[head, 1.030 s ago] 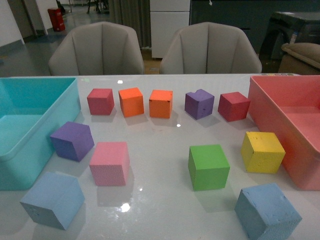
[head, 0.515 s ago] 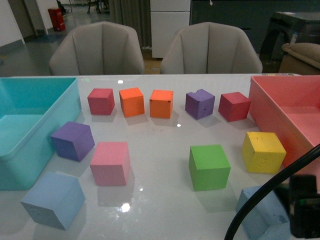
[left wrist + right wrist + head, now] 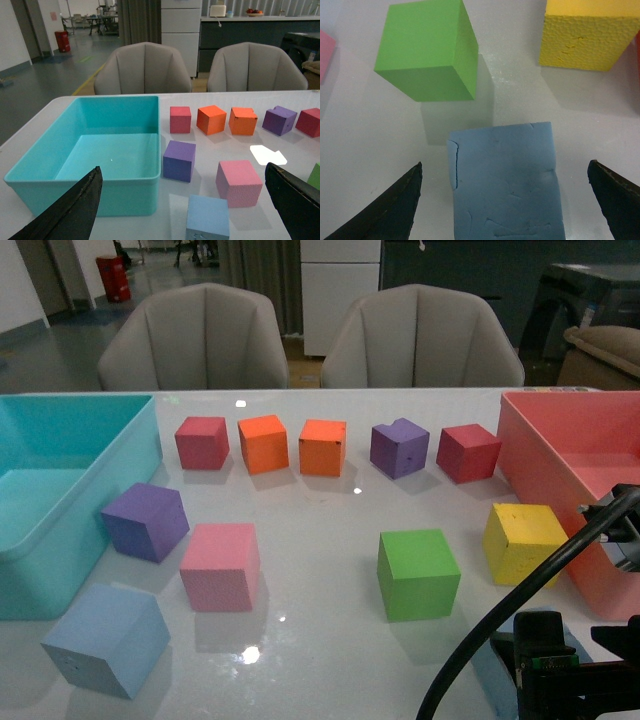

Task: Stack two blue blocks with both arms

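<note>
White glossy tabletop (image 3: 320,540), two grey chairs (image 3: 195,340) behind. Near left, the paler blue block (image 3: 105,640) sits close to the turquoise bin (image 3: 40,585), ahead of the left tool (image 3: 182,167), its fingers (image 3: 70,210) spread wide. Near right, the steel-blue block (image 3: 505,180) lies squarely between the spread prongs of the right tool (image 3: 504,163), the arm nearer it, with the green cube (image 3: 427,50) just beyond

My white bench (image 3: 320,515) in an office-like workroom, two grey padded chairs (image 3: 145,67) facing me, white drawer cabinet (image 3: 181,30) and dark counter (image 3: 250,32) behind, polished grey floor (image 3: 45,85)
</note>
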{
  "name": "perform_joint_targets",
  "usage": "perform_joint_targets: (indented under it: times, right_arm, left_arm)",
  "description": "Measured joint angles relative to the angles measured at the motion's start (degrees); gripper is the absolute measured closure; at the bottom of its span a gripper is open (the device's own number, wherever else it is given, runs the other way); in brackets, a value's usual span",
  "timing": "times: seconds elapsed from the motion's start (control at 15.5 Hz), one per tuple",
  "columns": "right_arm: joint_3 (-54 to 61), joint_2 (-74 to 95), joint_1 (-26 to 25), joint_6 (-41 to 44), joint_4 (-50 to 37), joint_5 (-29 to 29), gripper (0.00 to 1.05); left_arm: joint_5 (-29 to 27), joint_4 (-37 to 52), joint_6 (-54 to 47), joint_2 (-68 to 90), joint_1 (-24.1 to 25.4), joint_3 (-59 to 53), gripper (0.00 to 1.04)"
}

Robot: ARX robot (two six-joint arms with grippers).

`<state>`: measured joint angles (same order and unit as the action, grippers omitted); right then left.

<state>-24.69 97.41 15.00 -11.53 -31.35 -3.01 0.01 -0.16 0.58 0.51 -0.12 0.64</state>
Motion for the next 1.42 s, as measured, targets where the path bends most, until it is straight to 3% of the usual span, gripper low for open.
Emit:
perform_joint_targets:
  times: [0.71,0.9,1.03,1.22,1.42]
  right_arm:
    - [0.22,10.23,0.02,2.19,-6.82,0.31,0.08]
    - [0.68,10.21,0.02,2.47,-7.74,1.05,0.4]
    - [2.01,7.67,0.0,2.62,-5.99,1.29,0.55]
    - [2.34,-4.24,0.57,1.66,1.16,1.27,0.62]
    - [-6.03,-9.33,4.15,0.39,7.5,2.25,0.62]
  left_arm:
    - [0.0,-0.02,0.0,0.0,0.0,0.0,0.07]
    - [0.0,0.0,0.0,0.0,0.02,0.0,0.07]
    - [-0.02,0.0,0.0,0.02,0.0,0.0,0.07]
    - [-0.02,0.0,0.0,0.02,0.0,0.0,0.07]
    - [0.0,0.0,0.0,0.02,0.0,0.0,0.07]
